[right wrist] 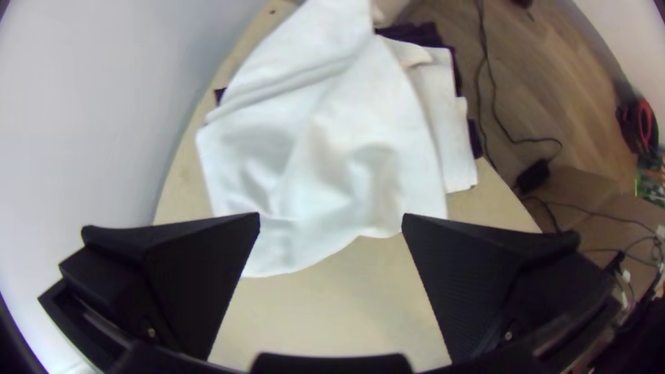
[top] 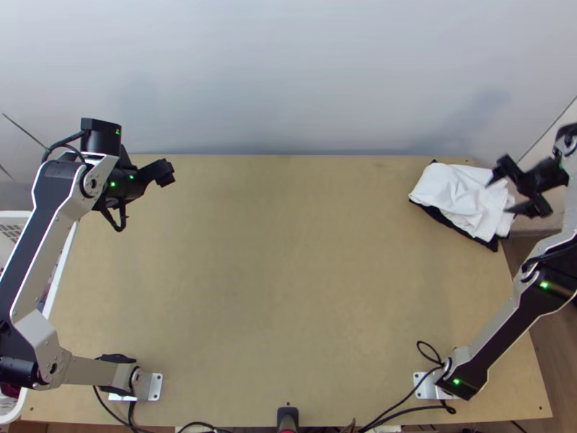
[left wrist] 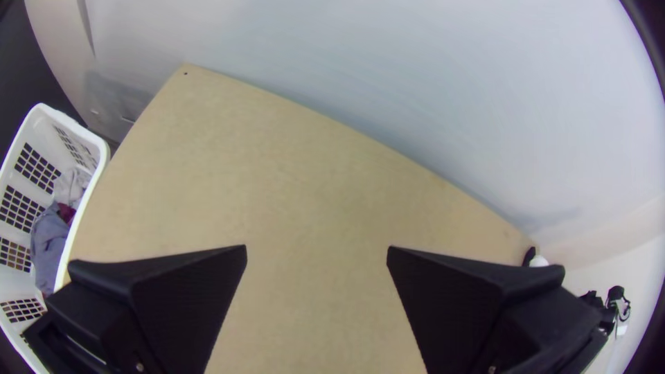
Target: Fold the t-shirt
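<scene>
White t-shirt (top: 454, 191) lay on dark cloth (right wrist: 419, 34), your folding seemingly done; left gripper (left wrist: 316, 251) and right gripper (right wrist: 331, 218), fingers wide, called for retreat.

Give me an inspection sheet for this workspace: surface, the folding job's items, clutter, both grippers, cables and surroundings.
Surface: light wooden table, no damage seen.
Job's things: white cloth, presumably the t-shirt, rumpled in layers on black cloth at the far right corner.
Clutter: white basket holding clothes, by the left edge.
Left gripper: open, nothing between its fingers, near the far left corner.
Right gripper: open, at the white cloth, not gripping it.
Cables: black cables around both arms' bases; another on the floor.
Surroundings: pale wall behind the table.
</scene>
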Action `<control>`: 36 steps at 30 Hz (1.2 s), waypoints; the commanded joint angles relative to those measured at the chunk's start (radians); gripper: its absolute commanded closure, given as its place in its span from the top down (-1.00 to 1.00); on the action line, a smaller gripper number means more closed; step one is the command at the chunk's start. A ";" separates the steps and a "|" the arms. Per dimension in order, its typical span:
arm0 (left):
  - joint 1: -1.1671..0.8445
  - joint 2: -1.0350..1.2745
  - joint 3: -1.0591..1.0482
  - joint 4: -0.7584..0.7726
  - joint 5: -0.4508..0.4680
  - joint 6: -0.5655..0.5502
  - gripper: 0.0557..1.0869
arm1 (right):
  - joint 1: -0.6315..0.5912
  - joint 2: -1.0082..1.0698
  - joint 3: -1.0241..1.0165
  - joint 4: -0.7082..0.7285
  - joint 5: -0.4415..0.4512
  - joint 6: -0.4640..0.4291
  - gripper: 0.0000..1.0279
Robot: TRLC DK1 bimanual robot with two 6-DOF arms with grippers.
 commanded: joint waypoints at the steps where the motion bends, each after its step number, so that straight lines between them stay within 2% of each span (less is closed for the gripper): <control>1: -0.005 0.005 0.016 -0.002 0.000 -0.003 0.91 | 0.109 -0.024 0.025 0.069 0.019 -0.031 0.92; 6: 0.002 0.005 0.017 -0.005 0.000 0.000 0.91 | 0.152 0.032 0.017 0.184 0.019 -0.031 0.81; 15: 0.009 0.005 0.011 -0.005 0.000 0.000 0.91 | 0.169 0.229 -0.018 0.201 0.050 -0.052 0.81; 23: 0.005 0.026 0.036 -0.005 0.000 -0.001 0.91 | 0.162 0.258 -0.020 0.218 0.076 -0.049 0.81; 27: 0.001 0.025 0.048 -0.005 0.000 -0.009 0.91 | 0.155 0.198 0.031 0.190 0.056 -0.045 0.81; 29: -0.002 0.017 0.051 -0.005 0.000 -0.011 0.92 | 0.162 0.120 0.034 0.190 0.039 -0.045 0.82; 31: -0.002 0.000 0.050 -0.002 -0.004 -0.012 0.92 | 0.177 0.040 0.040 0.190 0.037 -0.046 0.93; 36: -0.001 -0.058 0.036 0.051 -0.018 -0.012 0.92 | 0.238 -0.139 0.028 0.190 0.037 -0.054 0.93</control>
